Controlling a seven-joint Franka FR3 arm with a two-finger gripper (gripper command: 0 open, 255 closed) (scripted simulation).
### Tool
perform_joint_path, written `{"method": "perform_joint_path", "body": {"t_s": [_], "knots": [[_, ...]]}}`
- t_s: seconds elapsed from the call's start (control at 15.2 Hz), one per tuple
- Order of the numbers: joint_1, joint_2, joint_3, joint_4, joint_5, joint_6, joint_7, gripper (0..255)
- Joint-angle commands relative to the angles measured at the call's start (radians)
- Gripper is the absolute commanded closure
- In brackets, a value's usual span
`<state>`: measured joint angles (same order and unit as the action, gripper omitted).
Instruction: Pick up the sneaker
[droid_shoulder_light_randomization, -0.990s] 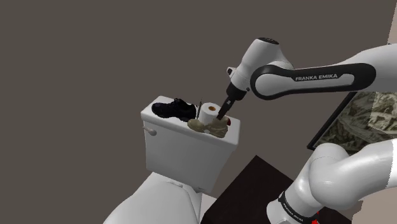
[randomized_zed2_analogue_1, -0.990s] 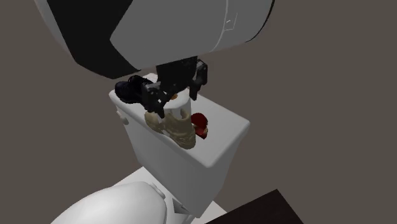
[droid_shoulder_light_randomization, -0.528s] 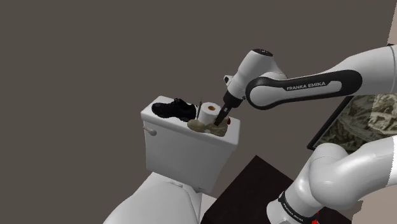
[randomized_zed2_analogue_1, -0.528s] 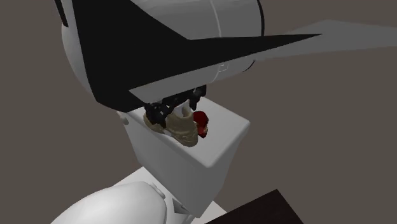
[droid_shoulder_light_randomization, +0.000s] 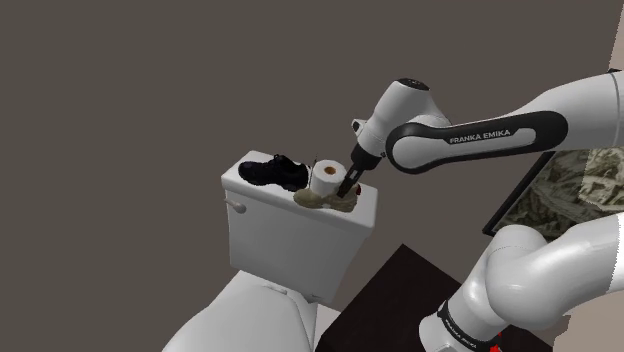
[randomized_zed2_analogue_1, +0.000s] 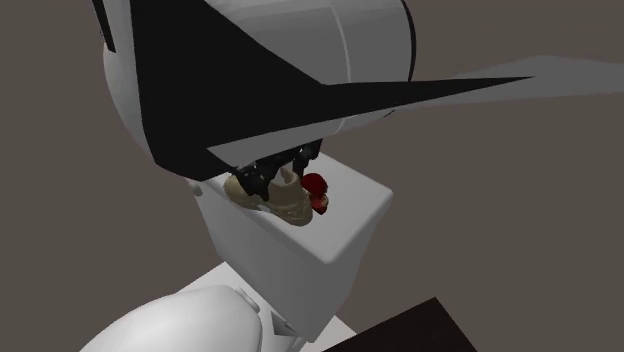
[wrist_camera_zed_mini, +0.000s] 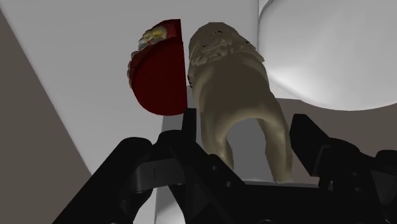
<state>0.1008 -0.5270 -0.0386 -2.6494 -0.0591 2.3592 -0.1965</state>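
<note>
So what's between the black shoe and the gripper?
A white paper roll, standing on the toilet tank. The shoulder view shows it between the black shoe and the gripper.

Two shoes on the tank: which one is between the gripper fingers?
The tan sneaker beside the paper roll; the black shoe lies apart, toward the shoulder view's left.

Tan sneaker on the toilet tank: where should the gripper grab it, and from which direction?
Grip the tan sneaker across its narrow width at the ankle-opening end, from above. It rests on the tank lid, sides exposed; the open gripper straddles it there. A red object sits close on one side, a paper roll on the same side.
</note>
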Motion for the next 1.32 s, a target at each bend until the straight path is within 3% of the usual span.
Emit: {"method": "perform_joint_path", "body": {"t_s": [0.0, 1.25], "knots": [[0.000, 0.004, 0.000, -0.002, 0.000, 0.001, 0.000, 255], [0.005, -0.063, 0.006, 0.160, 0.008, -0.228, -0.004, 255]]}}
